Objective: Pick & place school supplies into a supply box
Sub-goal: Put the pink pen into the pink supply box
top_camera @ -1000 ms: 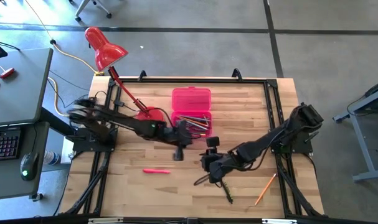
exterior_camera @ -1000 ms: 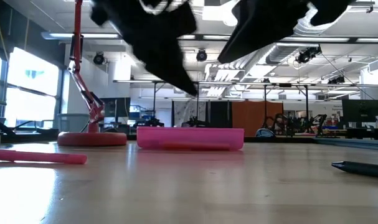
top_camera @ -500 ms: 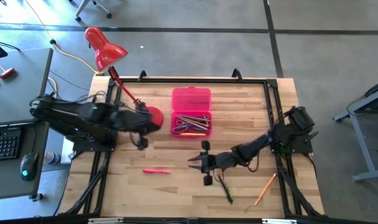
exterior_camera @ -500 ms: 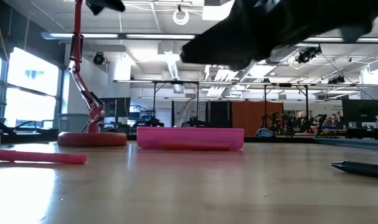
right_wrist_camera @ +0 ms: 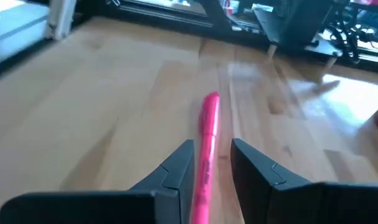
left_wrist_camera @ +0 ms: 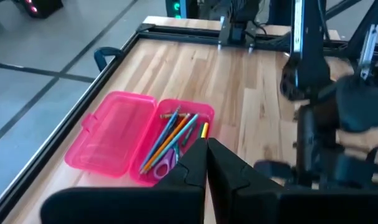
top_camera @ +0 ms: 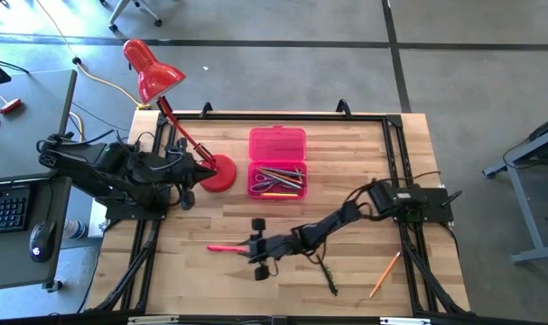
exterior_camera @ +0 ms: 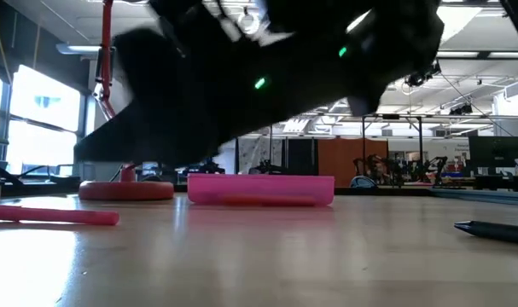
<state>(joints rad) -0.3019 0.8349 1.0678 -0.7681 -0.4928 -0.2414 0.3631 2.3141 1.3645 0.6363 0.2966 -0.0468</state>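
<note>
The open pink supply box (top_camera: pixel 277 161) (left_wrist_camera: pixel 139 140) lies at the table's far middle with several pencils, pens and purple scissors inside. A pink pen (top_camera: pixel 225 247) (right_wrist_camera: pixel 207 143) (exterior_camera: pixel 49 216) lies flat toward the near left. My right gripper (top_camera: pixel 254 246) (right_wrist_camera: pixel 212 148) is open, low over the pen's right end, one finger on either side without touching. A dark pen (top_camera: pixel 329 275) (exterior_camera: pixel 493 230) and an orange pencil (top_camera: pixel 385 273) lie flat at the near right. My left gripper (top_camera: pixel 187 188) (left_wrist_camera: pixel 206 158) is shut, empty, beside the lamp base.
A red desk lamp stands with its round base (top_camera: pixel 219 173) (exterior_camera: pixel 126 189) left of the box, its arm slanting out beyond the far left corner. Black rails (top_camera: pixel 391 135) frame the table. Bare wood lies between the box and the pink pen.
My left gripper has drawn back from just in front of the box, up and left to beside the lamp base. My right arm has stretched out toward the left, carrying its gripper from beside the dark pen to the pink pen's right end.
</note>
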